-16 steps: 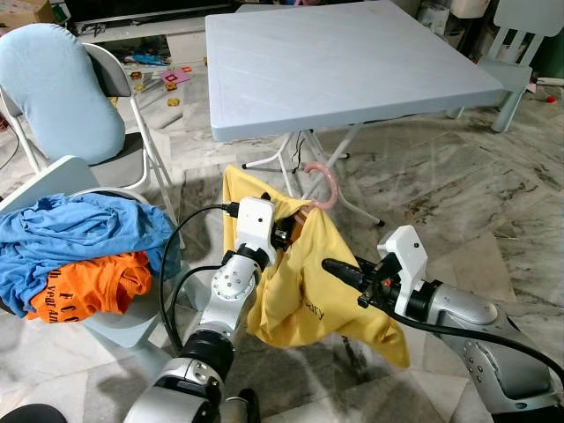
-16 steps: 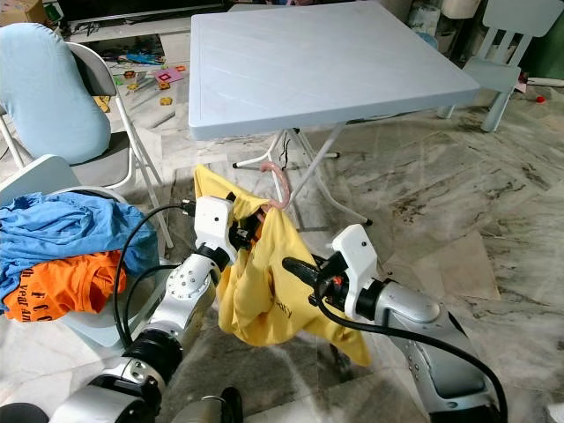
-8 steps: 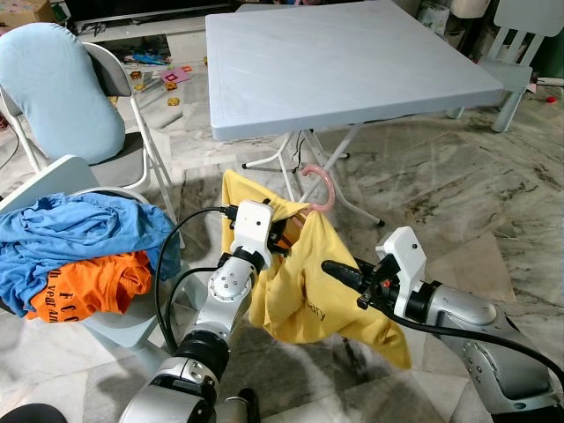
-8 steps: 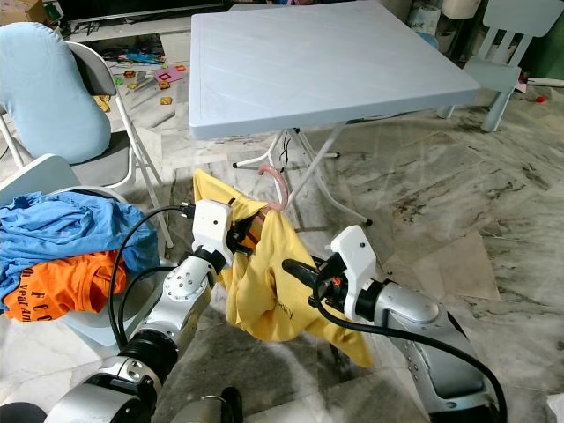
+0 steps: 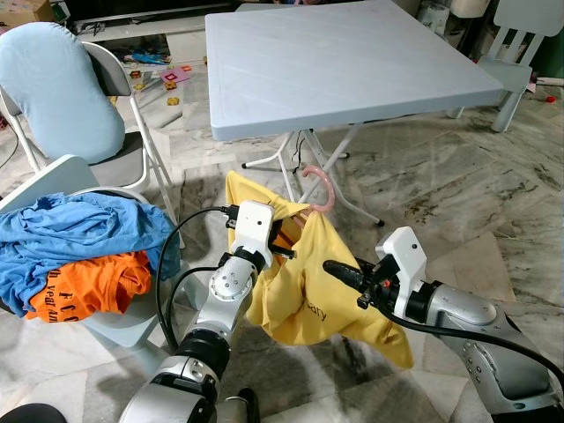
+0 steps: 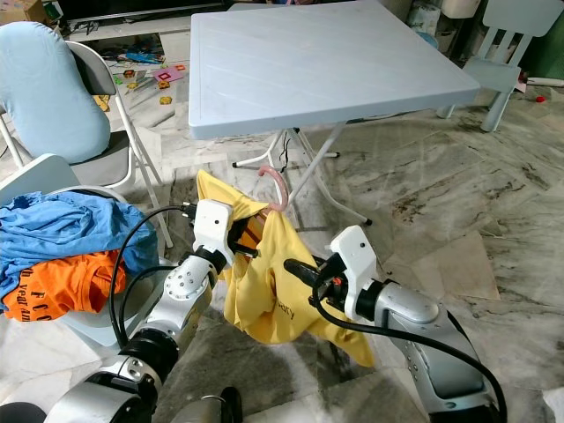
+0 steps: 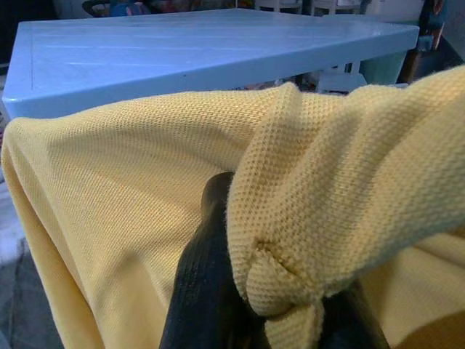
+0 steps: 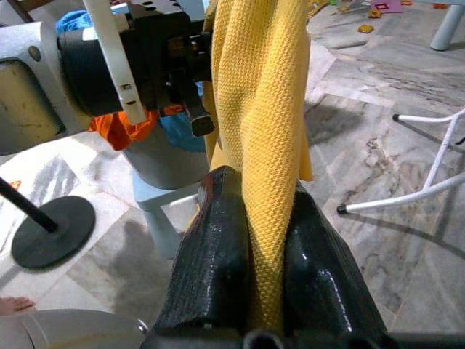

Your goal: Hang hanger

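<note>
**Yellow shirt on pink hanger held between both pincers, low centre of frame**

I see the yellow shirt (image 5: pixel 308 282) hanging in the lower centre of the head view, in front of the near edge of the pale blue table (image 5: pixel 352 70). The left pincer (image 5: pixel 284 236) sits at the shirt's upper left, its black fingers (image 7: pixel 200 291) closed on a fold of the yellow cloth near the collar, right beside the hanger. The right pincer (image 5: pixel 339 271) reaches in from the lower right, and in its wrist view its two black fingers (image 8: pixel 218 254) are pressed together on a hanging strip of the same shirt.

The hanger (image 5: pixel 319 183) shows as a pink curved hook rising above the shirt's neck, just under the table edge and near the white table legs (image 5: pixel 291 163). It touches neither. The rest of it is hidden inside the cloth. The shirt is a knitted yellow fabric with small dark lettering on the front, bunched at the top and draping down to a loose corner at lower right.

At the left of the frame a pile of blue and orange clothes (image 5: pixel 79 256) lies on a small white chair (image 5: pixel 53 181).
</note>
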{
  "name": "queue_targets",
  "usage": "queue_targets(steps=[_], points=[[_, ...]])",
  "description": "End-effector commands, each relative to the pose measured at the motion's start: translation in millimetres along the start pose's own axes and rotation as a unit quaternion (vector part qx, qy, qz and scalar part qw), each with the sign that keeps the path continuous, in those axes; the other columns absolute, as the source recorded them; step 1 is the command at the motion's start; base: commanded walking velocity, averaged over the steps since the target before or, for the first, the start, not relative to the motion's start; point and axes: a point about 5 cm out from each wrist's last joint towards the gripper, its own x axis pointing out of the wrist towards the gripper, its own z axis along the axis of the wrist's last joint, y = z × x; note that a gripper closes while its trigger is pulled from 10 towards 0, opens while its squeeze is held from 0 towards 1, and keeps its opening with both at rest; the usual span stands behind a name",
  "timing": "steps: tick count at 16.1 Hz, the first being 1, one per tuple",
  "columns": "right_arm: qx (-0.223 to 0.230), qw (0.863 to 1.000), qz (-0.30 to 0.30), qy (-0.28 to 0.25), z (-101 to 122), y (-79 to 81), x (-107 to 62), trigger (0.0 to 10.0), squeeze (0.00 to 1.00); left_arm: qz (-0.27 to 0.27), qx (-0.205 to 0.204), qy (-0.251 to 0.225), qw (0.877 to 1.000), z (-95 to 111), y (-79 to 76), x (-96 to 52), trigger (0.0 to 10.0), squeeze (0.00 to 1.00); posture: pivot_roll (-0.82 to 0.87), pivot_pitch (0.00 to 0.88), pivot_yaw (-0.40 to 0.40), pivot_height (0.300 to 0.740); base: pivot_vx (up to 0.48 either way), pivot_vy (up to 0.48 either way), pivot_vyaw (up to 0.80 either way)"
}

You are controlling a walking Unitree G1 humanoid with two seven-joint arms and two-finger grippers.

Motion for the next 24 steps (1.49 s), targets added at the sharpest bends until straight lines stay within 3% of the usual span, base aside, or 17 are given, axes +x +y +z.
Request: queue_targets(steps=[1, 7, 10, 12, 14, 17, 20, 22, 24], points=[[-0.022, 1.0, -0.001, -0.023, 11.4, -0.9, 0.5, 10.0, 0.0, 0.002, -0.001, 0.011, 1.0, -1.5, 0.7, 1.2, 0.0, 0.0, -0.07, 0.118, 0.05, 0.74, 0.0, 0.0, 0.0], [-0.03, 0.999, -0.03, -0.012, 7.6, -11.9, -3.0, 10.0, 0.0, 0.01, -0.007, 0.005, 1.0, 0.4, 3.5, -1.1, 0.0, 0.0, -0.06, 0.112, 0.046, 0.74, 0.0, 0.0, 0.0], [-0.045, 0.998, -0.038, -0.005, 8.3, -18.7, -6.8, 10.0, 0.0, 0.04, 0.003, 0.025, 0.999, -10.7, 19.5, -11.1, 0.0, 0.0, -0.05, 0.112, 0.04, 0.74, 0.0, 0.0, 0.0], [-0.068, 0.996, -0.052, 0.015, 8.4, -33.6, -23.7, 10.0, 0.0, 0.086, 0.014, 0.034, 0.996, -10.8, 43.7, -14.8, 0.0, 0.0, -0.04, 0.112, 0.037, 0.74, 0.0, 0.0, 0.0], [-0.098, 0.991, -0.082, 0.043, 8.6, -54.1, -42.6, 10.0, 0.0, 0.103, 0.024, 0.037, 0.994, -8.2, 58.4, -16.2, 0.0, 0.0, -0.04, 0.114, 0.036, 0.74, 0.0, 0.0, 0.0], [-0.204, 0.965, -0.128, 0.101, 16.3, -81.9, -62.3, 10.0, 0.0, 0.103, 0.031, 0.044, 0.993, -7.3, 64.1, -16.9, 0.0, 0.0, -0.05, 0.113, 0.041, 0.74, 0.0, 0.0, 0.0], [-0.293, 0.938, -0.127, 0.137, 24.7, -92.1, -72.6, 10.0, 0.0, 0.083, 0.032, 0.065, 0.994, -11.8, 58.9, -15.6, 0.0, 0.0, -0.05, 0.11, 0.047, 0.74, 0.0, 0.0, 0.0], [-0.319, 0.927, -0.116, 0.159, 27.6, -96.9, -81.9, 10.0, 0.0, 0.075, 0.031, 0.077, 0.994, -14.0, 57.6, -15.3, 0.0, 0.0, -0.05, 0.11, 0.049, 0.74, 0.0, 0.0, 0.0], [-0.359, 0.907, -0.095, 0.198, 31.4, -105.8, -98.5, 10.0, 0.0, 0.065, 0.035, 0.092, 0.993, -17.2, 57.4, -15.9, 0.0, 0.0, -0.06, 0.111, 0.051, 0.74, 0.0, 0.0, 0.0]])
